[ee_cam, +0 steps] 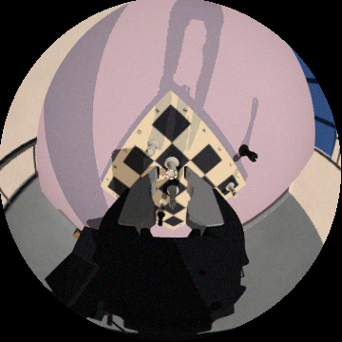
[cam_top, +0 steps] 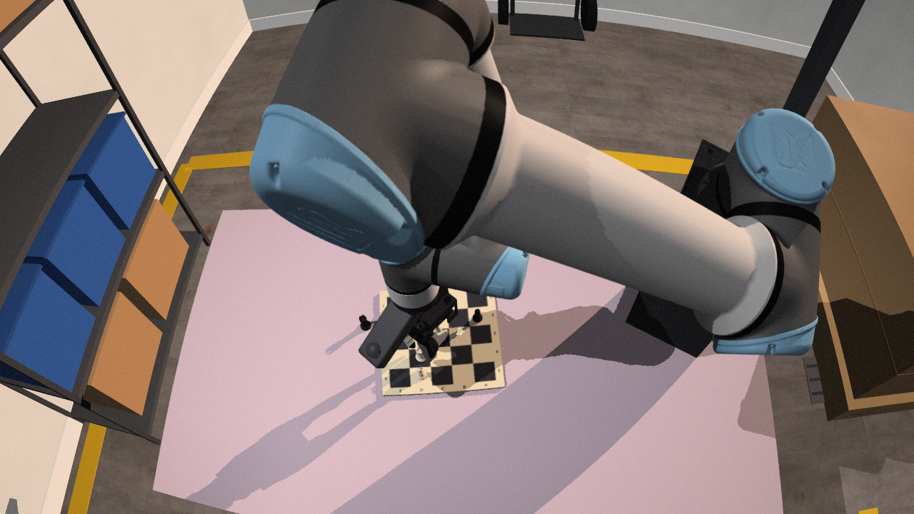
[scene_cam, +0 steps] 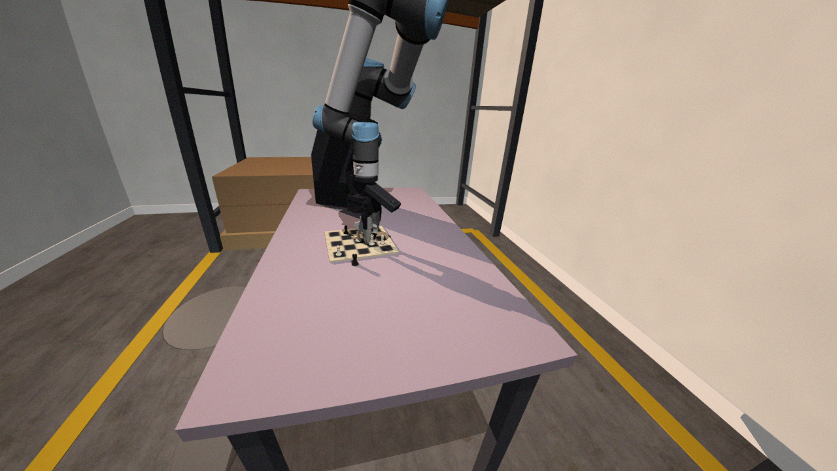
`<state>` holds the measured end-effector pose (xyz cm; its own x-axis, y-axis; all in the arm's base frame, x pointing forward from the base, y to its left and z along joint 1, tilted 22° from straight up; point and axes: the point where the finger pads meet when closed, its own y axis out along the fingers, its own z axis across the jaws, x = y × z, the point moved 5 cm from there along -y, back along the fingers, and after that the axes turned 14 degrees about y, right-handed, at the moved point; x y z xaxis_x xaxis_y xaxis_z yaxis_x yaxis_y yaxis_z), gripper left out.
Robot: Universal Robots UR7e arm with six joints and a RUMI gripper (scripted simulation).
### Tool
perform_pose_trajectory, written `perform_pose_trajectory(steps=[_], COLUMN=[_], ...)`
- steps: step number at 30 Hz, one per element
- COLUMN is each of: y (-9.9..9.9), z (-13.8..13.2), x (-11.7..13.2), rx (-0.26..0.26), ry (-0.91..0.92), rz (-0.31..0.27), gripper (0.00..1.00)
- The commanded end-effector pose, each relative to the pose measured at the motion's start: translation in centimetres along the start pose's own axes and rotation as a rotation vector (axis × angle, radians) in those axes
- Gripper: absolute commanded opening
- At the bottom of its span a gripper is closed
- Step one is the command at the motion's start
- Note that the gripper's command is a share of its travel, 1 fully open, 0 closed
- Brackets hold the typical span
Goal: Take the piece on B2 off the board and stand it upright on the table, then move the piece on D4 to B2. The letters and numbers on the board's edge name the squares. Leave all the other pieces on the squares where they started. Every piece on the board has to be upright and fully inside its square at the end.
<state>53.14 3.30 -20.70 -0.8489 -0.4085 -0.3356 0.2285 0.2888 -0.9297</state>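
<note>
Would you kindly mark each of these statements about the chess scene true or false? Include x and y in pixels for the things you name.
1. A black piece [cam_top: 364,324] [scene_cam: 354,259] [ee_cam: 248,153] stands on the table [cam_top: 268,306] [scene_cam: 351,328] [ee_cam: 266,85], off the board [cam_top: 484,370] [scene_cam: 349,246] [ee_cam: 205,158]. True.
2. The fingertips of the hand [cam_top: 423,350] [scene_cam: 368,236] [ee_cam: 171,171] are pressed together. False: there is a gap between them.
3. The hand is low over the board. True.
4. Every piece on the board is white. False: a black piece near an edge [cam_top: 477,316] [scene_cam: 346,229] [ee_cam: 161,218] is on it too.
5. The table top is green. False: it is pink.
</note>
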Motion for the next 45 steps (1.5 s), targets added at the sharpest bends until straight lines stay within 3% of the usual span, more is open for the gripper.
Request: perform_pose_trajectory(steps=[1, 16, 17, 45], y=[-0.04, -0.04, -0.04, -0.04], z=[0.03, 0.03, 0.03, 0.03], x=[-0.04, -0.04, -0.04, -0.04], rx=[0.001, 0.001, 0.001, 0.001], ry=[0.0, 0.0, 0.0, 0.0], rz=[0.001, 0.001, 0.001, 0.001], gripper=[0.22, 0.22, 0.0, 0.0])
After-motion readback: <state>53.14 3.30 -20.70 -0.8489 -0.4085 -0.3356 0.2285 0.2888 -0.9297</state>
